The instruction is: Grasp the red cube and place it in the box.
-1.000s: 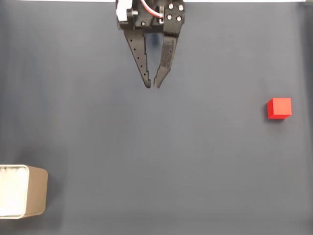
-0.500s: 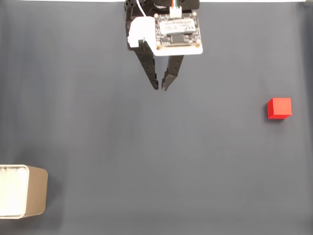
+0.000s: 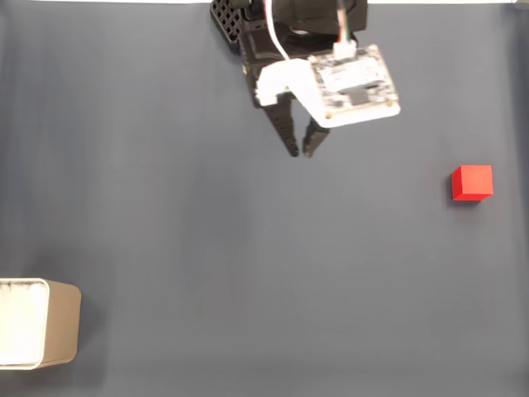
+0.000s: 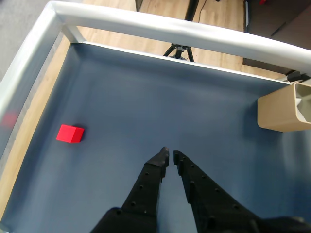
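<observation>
The red cube sits alone on the dark blue mat at the right of the fixed view; in the wrist view the red cube lies at the left. The tan box with a white inside stands at the lower left edge of the fixed view, and the box shows at the right edge of the wrist view. My gripper hangs over the mat at upper middle, well left of the cube, tips nearly together and holding nothing. My gripper points at bare mat in the wrist view.
A white raised frame borders the mat, with wood floor and a tripod foot beyond it. Open mat lies between the gripper, the cube and the box.
The arm has swung right, toward the cube, and the wrist has turned so that the camera board now covers the fingers' upper part. Cube and box have not moved.
</observation>
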`<act>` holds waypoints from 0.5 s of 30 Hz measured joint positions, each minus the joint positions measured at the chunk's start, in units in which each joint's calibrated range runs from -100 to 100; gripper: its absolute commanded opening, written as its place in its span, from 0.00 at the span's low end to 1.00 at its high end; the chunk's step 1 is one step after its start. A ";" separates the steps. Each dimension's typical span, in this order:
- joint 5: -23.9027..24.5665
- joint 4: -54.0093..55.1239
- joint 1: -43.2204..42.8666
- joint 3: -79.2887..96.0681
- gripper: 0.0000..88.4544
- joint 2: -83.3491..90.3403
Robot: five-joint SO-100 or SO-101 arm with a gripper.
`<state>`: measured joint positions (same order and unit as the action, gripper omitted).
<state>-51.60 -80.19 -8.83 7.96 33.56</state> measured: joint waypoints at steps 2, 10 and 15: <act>0.00 0.00 -1.19 0.00 0.00 -0.26; -0.49 0.00 -5.79 0.00 0.00 -0.87; -1.03 0.32 -8.90 0.90 0.00 -1.04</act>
<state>-52.63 -79.87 -17.73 8.86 32.52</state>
